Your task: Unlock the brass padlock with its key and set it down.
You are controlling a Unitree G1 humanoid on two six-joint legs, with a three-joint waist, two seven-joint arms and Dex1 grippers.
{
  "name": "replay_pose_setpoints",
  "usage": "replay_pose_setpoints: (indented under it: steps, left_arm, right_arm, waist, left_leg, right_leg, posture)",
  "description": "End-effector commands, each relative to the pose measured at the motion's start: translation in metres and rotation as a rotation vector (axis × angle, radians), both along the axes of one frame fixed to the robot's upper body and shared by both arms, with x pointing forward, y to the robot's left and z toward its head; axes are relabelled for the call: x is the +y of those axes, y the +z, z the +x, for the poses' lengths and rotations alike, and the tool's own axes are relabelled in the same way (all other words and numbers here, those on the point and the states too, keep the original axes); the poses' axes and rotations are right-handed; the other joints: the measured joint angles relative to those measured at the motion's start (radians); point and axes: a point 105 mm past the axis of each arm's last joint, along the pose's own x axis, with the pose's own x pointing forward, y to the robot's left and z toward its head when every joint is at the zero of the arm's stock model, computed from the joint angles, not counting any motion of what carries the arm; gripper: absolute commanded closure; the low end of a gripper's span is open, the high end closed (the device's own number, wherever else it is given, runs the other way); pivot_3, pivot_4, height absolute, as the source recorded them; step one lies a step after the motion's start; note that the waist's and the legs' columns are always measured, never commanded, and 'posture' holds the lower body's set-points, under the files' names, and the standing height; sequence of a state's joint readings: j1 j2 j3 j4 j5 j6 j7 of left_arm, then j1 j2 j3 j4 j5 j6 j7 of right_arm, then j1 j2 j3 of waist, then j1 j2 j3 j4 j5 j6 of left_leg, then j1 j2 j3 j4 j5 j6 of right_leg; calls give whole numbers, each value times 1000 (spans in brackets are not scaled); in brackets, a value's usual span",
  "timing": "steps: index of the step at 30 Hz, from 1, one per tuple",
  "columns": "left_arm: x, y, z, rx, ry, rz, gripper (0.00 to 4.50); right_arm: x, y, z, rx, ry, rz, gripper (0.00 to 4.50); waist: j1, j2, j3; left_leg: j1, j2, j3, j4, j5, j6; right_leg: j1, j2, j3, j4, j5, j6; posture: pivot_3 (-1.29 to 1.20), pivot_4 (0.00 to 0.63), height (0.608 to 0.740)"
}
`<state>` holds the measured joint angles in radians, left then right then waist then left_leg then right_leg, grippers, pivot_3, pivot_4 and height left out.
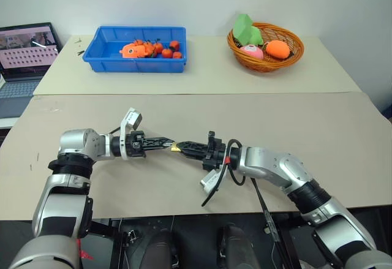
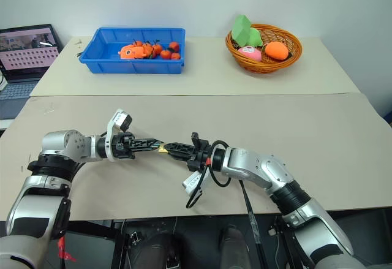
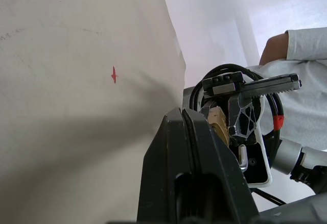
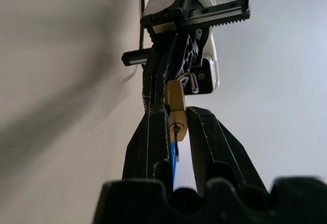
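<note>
Held above the counter (image 1: 184, 103), mid-air, tip to tip: left tool (image 1: 166, 142) pinched fully shut, right tool (image 1: 182, 146) narrowed onto the brass padlock (image 1: 176, 148); seen from the right wrist, padlock (image 4: 177, 113) clamped between the two black fingers, keyhole face turned toward that camera, silver shackle (image 4: 191, 82) at the far end against the left tool's tips; shackle apparently sprung open, its free end out of the body, though too small to be sure; thin dark sliver hanging just below the keyhole, possibly the key (image 4: 176, 145), not clear enough to swear to; what the left tool grips not readable, perhaps the shackle.

Judged progress: padlock lifted and steadied between both tools; unlocking seemingly finished; left to do — lowering the padlock onto the bare counter in front.
</note>
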<state>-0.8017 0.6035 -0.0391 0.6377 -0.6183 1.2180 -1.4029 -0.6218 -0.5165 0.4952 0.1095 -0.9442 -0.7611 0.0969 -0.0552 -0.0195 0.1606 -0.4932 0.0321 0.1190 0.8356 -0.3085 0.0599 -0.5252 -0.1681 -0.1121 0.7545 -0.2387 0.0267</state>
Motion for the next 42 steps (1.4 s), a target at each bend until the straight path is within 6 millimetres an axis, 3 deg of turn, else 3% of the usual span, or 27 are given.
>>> replay_pose_setpoints:
  steps: [1, 9, 28, 42]
  left_arm:
    - [-1, 17, 1, -66, -20, -11, 4457]
    - [-1, 15, -1, -62, -23, -6, 4457]
    - [-1, 14, 2, -63, -14, 0, 4457]
    - [1, 12, 4, -72, -6, 12, 4457]
  right_arm:
    - [-2, 3, 6, 12, -21, 16, 4354]
    - [-8, 0, 16, 24, -59, 17, 4354]
    - [-15, 23, 33, 6, -123, 84, 4354]
    - [-16, 26, 38, -2, -155, 95, 4354]
  waist:
    - [0, 0, 0]
    - [-2, 0, 0]
    - [-6, 0, 0]
    - [-8, 0, 0]
  left_leg:
    - [0, 0, 0, 0, 0, 0]
    - [0, 0, 0, 0, 0, 0]
    - [0, 0, 0, 0, 0, 0]
    - [0, 0, 0, 0, 0, 0]
  right_leg:
    - [0, 0, 0, 0, 0, 0]
    - [0, 0, 0, 0, 0, 0]
    - [0, 0, 0, 0, 0, 0]
    - [0, 0, 0, 0, 0, 0]
  posture:
    - [0, 150, 664]
    - [0, 150, 664]
    - [0, 150, 664]
    - [0, 150, 664]
